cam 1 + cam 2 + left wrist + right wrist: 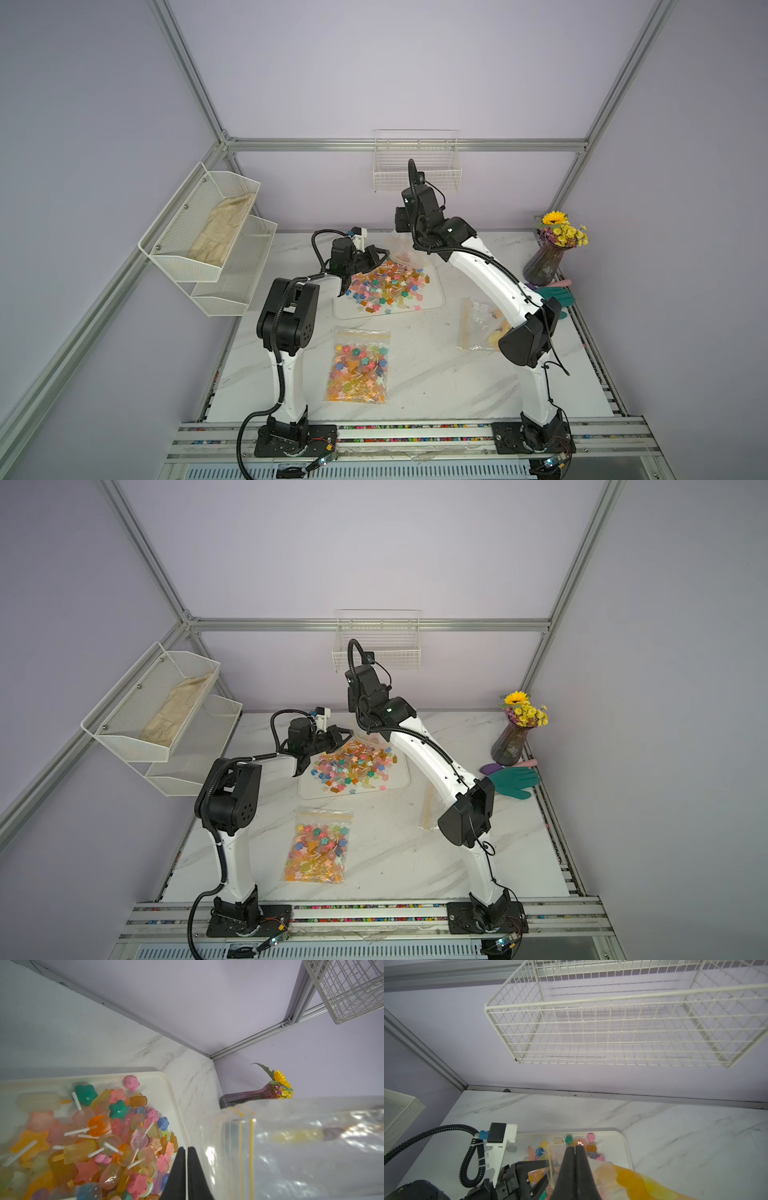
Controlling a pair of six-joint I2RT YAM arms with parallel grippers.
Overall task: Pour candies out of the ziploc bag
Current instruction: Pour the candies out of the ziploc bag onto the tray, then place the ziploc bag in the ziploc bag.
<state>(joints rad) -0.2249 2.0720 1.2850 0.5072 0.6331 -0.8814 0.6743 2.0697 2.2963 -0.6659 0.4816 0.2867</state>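
Note:
A clear ziploc bag [402,251] [301,1147] [608,1169] with a yellow zip strip hangs over the back of a white tray [434,299] [162,1084]. The bag looks almost empty, with a yellow-amber blur still inside. The candies [386,286] [353,764] [93,1136] lie heaped in the tray, multicoloured on white sticks. My left gripper [380,252] [186,1148] is nearly shut, with nothing visible between its fingers. My right gripper [575,1147] is shut on the bag from above. It is hidden under its own wrist in both top views.
A second, full bag of candies [359,365] lies flat near the table's front. A flattened clear bag [478,324] lies under the right arm. A vase of flowers [544,266] and a green glove [555,297] sit at the right. A wire basket [417,166] hangs on the back wall, mesh shelves [208,232] on the left.

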